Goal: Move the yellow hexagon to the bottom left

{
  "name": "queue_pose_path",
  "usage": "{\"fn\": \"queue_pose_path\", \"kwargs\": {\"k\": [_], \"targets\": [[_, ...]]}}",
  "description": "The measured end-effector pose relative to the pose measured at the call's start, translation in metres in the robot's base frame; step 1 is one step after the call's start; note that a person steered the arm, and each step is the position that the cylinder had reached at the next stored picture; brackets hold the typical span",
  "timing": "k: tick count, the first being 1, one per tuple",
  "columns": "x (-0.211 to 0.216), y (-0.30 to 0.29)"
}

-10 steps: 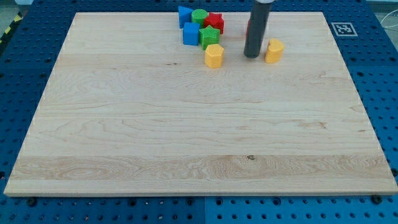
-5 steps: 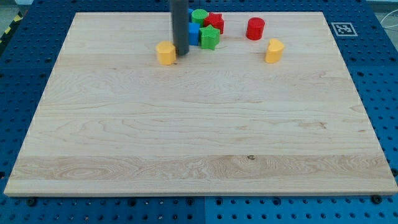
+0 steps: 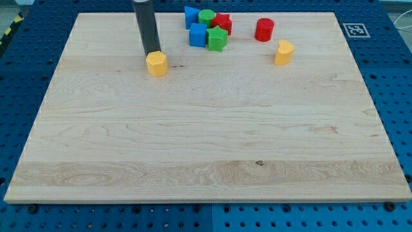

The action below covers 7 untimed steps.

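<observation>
1. Looking at my tip (image 3: 154,53): bare rod, holding nothing, touching the yellow hexagon (image 3: 156,64) from the view's top.
2. You'd guess that lets it shove the hexagon down-left; it's upper left of centre on the board (image 3: 193,142).

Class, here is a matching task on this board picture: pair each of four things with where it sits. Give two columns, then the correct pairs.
Things:
1. yellow hexagon
2. red cylinder
3. my tip
4. green star

Places:
A. alone, to the view's right of the block cluster
B. just above the yellow hexagon, at its top edge
C. at the cluster's lower right, beside the blue cube
D. to the view's left of and below the cluster, on bare board

Pairs: 1-D, 2-A, 3-B, 4-C
</observation>
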<state>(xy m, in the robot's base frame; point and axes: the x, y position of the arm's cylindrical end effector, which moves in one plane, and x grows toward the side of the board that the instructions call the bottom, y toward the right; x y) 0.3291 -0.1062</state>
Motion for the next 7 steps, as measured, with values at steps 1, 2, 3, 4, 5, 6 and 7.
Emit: {"fn": "queue_pose_path", "kwargs": {"k": [1, 2, 3, 4, 5, 6, 7], "targets": [[0.020, 0.005], [0.052, 0.005], [0.075, 0.006], [0.088, 0.018], [0.106, 0.031], [0.112, 0.043], [0.121, 0.038]]}}
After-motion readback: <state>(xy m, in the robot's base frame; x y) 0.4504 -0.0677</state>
